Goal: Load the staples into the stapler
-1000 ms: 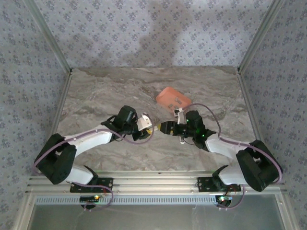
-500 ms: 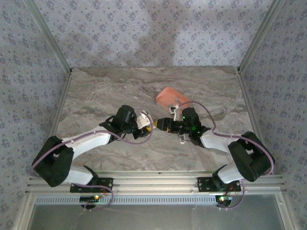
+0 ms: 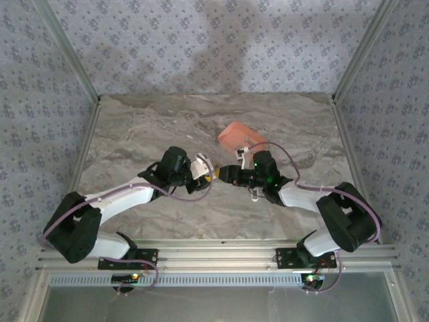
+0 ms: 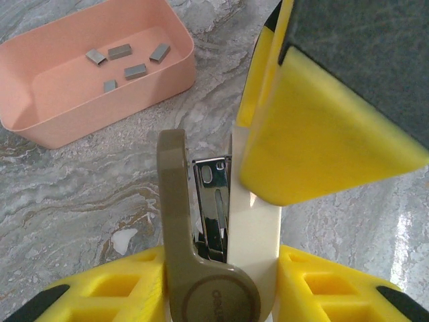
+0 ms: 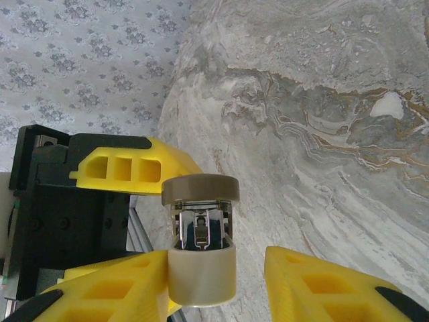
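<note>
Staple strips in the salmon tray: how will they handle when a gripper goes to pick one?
The staple strips look stiff and very light: short grey metal bars, likely to skid if nudged. They lie flat on the floor of the salmon tray, so pinching an edge may be hard, and the smooth metal could slip.

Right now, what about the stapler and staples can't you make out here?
Loose staples in the salmon tray: top view, too small.
Front of the stapler: left wrist view, behind a finger of the right gripper.
Whether the magazine is loaded: right wrist view, end-on and shadowed.
</note>
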